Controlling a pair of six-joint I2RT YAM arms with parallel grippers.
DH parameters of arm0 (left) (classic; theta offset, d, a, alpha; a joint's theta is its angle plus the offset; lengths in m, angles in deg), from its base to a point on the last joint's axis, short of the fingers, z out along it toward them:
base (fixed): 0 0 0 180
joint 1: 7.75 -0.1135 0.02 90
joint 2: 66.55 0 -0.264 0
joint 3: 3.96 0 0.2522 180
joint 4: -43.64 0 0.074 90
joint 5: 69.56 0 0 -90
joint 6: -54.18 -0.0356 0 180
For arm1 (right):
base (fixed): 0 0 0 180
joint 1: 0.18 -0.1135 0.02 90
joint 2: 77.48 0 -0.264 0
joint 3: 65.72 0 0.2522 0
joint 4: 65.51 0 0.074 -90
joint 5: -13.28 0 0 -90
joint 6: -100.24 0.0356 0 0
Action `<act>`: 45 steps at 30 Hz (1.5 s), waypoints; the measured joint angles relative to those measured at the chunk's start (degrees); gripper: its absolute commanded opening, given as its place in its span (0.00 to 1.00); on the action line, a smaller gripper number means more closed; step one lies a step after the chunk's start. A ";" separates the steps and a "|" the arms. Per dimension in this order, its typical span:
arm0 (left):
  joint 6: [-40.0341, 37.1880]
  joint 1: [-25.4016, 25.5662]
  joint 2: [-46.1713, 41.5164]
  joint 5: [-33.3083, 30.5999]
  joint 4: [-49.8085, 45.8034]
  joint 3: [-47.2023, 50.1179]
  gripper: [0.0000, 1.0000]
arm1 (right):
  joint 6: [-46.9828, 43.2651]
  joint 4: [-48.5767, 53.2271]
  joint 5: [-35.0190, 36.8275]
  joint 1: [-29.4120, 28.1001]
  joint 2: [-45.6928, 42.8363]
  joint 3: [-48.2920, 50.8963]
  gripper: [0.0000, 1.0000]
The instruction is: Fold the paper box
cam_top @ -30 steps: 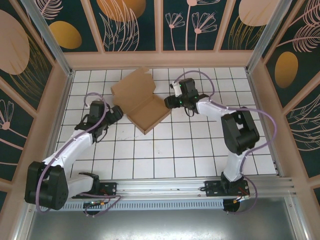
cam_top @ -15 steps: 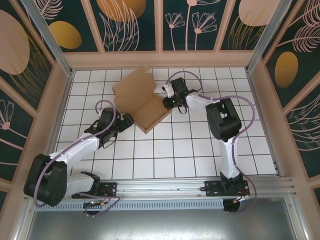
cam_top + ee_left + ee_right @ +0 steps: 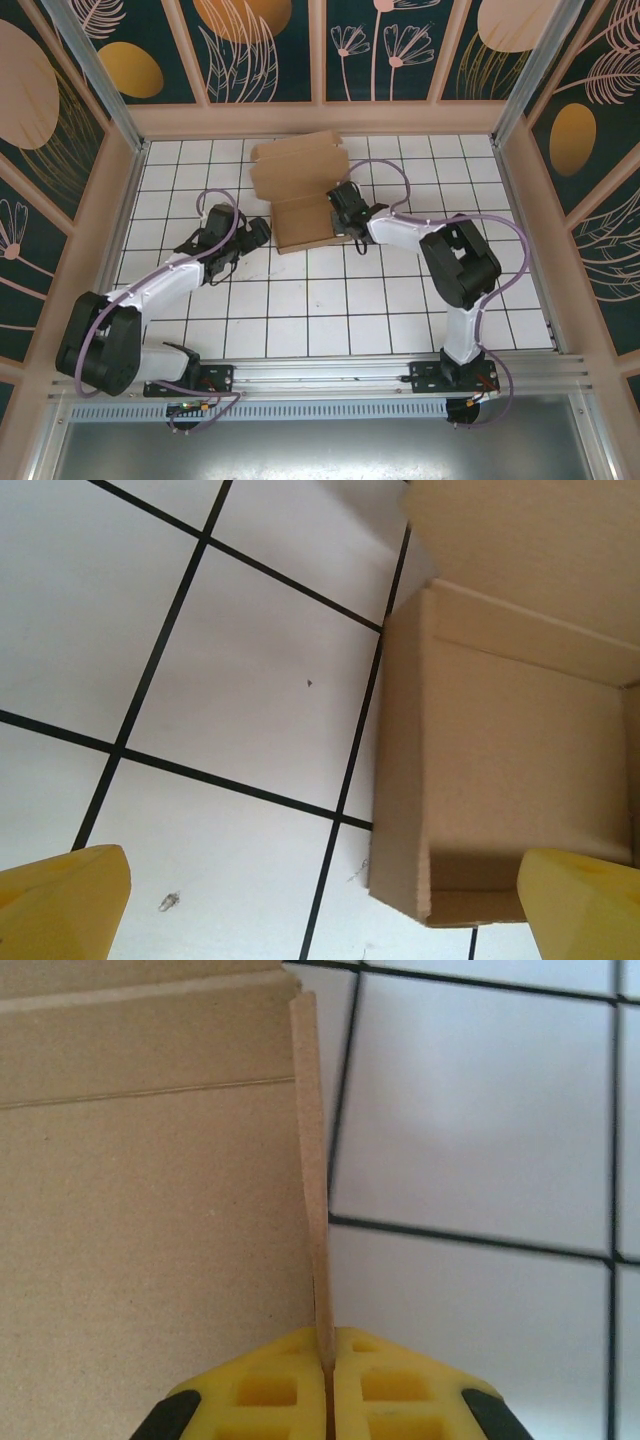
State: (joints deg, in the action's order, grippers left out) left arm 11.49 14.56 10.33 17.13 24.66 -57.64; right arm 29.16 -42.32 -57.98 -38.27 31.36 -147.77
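We see a white tiled floor (image 3: 330, 300) with dark grid lines, teal walls (image 3: 270, 50) bearing pale flowers and gold ovals, and a metal rail (image 3: 330, 372) nearest us.

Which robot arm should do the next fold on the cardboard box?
Probably the left. The left gripper is open and free beside the paper box, at its left wall. The right gripper is shut on the right wall, holding it.

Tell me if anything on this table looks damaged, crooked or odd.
Nothing looks damaged or spilled. The paper box is half folded, lid open, with the right gripper shut on its upright side wall. The one oddity is a small grey smudge on a floor tile beside the box.
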 measured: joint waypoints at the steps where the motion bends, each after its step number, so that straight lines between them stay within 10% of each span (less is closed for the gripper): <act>1: -0.15 0.20 0.63 0.22 0.04 -0.35 0.99 | 1.97 0.00 1.49 -0.39 -0.59 1.18 0.07; 7: -0.92 1.36 3.93 1.51 0.70 -2.84 0.99 | 9.49 0.07 7.10 -3.50 -1.22 4.02 0.15; 18: -6.03 1.40 6.38 -0.20 1.60 -7.93 0.99 | 5.81 -7.52 3.61 -0.68 -11.82 10.84 0.68; 32: -25.44 -1.79 14.32 1.57 -0.04 -27.65 0.89 | -7.85 -13.73 -22.97 20.31 -20.52 12.13 0.71; 38: -37.16 -7.45 21.27 9.49 -5.31 -42.58 0.61 | -11.08 -13.73 -30.58 21.81 -20.61 11.82 0.71; 45: -53.00 -8.87 37.29 15.34 -22.01 -63.98 0.63 | -12.68 -13.57 -36.48 21.81 -20.61 11.82 0.71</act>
State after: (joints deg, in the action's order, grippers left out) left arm -41.51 5.69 47.62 32.48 2.65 -121.62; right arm 16.48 -55.89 -94.45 -16.46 10.75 -135.95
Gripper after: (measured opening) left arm 0.636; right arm 0.710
